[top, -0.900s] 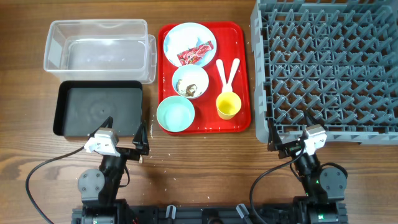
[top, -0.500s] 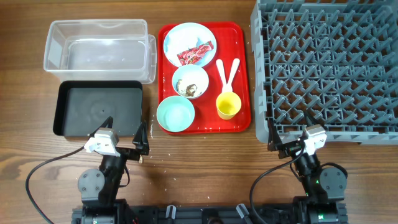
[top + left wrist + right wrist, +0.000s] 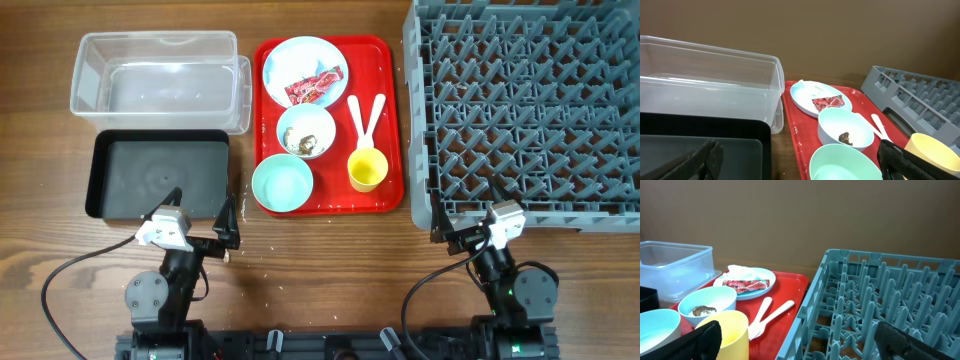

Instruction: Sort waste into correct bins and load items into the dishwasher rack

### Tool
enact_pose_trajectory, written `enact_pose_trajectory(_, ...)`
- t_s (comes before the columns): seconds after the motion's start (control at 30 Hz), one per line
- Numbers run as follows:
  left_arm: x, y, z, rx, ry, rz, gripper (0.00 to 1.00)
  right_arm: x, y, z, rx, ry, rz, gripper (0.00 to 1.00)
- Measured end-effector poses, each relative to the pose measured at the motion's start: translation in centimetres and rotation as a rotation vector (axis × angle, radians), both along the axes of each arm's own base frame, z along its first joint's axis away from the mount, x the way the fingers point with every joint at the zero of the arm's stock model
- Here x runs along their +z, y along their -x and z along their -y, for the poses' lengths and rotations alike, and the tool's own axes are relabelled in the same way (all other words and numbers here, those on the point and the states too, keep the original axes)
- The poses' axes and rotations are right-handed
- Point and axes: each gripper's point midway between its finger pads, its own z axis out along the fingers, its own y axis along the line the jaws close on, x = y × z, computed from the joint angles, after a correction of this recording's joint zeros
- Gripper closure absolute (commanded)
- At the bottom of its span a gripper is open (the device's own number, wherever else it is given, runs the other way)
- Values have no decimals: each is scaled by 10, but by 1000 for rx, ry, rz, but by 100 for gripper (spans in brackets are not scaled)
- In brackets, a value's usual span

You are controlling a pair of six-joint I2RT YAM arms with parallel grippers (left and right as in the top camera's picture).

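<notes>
Left gripper [image 3: 204,200] wide; scraps [image 3: 306,142] in bowl [image 3: 284,127]

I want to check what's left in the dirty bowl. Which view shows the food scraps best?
The overhead view: it looks straight down into the bowl, so the food scraps show unobstructed. The left wrist view shows the scraps obliquely, a small brown lump; the right wrist view catches them barely above the near rim.
</notes>
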Motion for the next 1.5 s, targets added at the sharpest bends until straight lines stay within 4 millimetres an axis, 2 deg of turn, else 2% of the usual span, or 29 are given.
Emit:
enact_pose_trajectory(1.2,0,0,0,0,0,0,0,1,0,0,0,0,5,0)
enact_pose_trajectory(1.5,2,0,0,-1,0,10,0,13,0,0,0,-1,53,0)
